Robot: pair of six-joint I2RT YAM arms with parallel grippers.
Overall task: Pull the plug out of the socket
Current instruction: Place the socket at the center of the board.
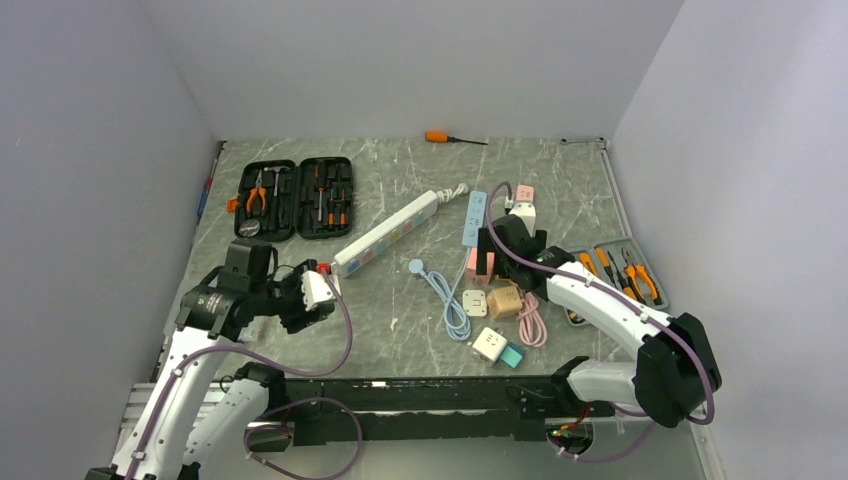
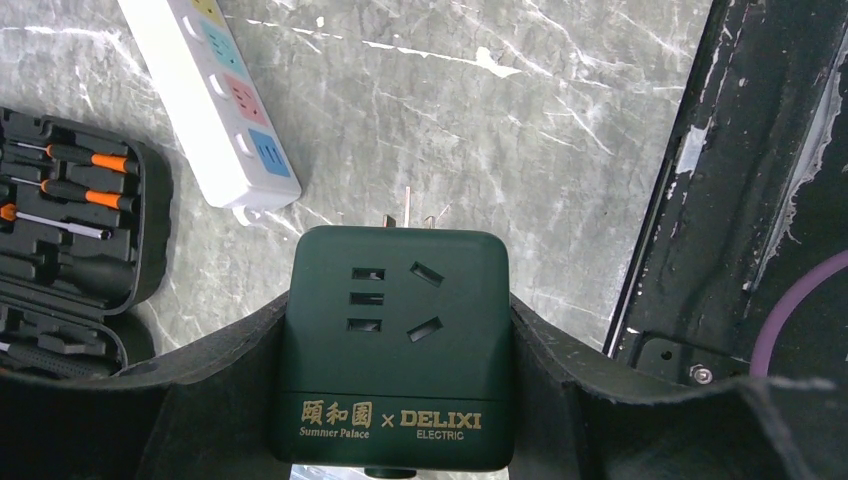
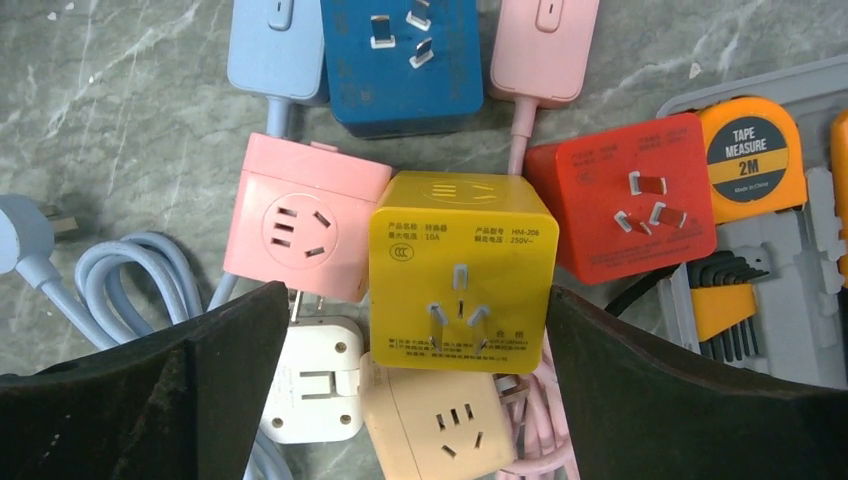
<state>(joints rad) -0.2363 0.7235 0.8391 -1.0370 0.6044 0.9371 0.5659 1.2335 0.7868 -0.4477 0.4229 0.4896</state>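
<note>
My left gripper (image 1: 316, 292) is shut on a dark green DELIXI plug cube (image 2: 395, 340), gripped on both sides by the pads. The cube's metal prongs (image 2: 406, 208) stick out bare above the table. They are clear of the white power strip (image 2: 215, 100), whose blue end socket lies just to the upper left. In the top view the strip (image 1: 388, 233) runs diagonally up to the right from beside my left gripper. My right gripper (image 3: 415, 300) is open above a pile of adapter cubes. A yellow cube (image 3: 460, 265) lies between its fingers, close to the right one.
An open black tool case (image 1: 295, 197) lies behind the left arm. Pink (image 3: 300, 230), blue (image 3: 400, 60), red (image 3: 625, 200), white (image 3: 315, 385) and beige (image 3: 450, 420) adapters crowd the pile. There are also a light blue cable (image 1: 440, 295), a grey tool tray (image 1: 668, 296) and an orange screwdriver (image 1: 440, 137).
</note>
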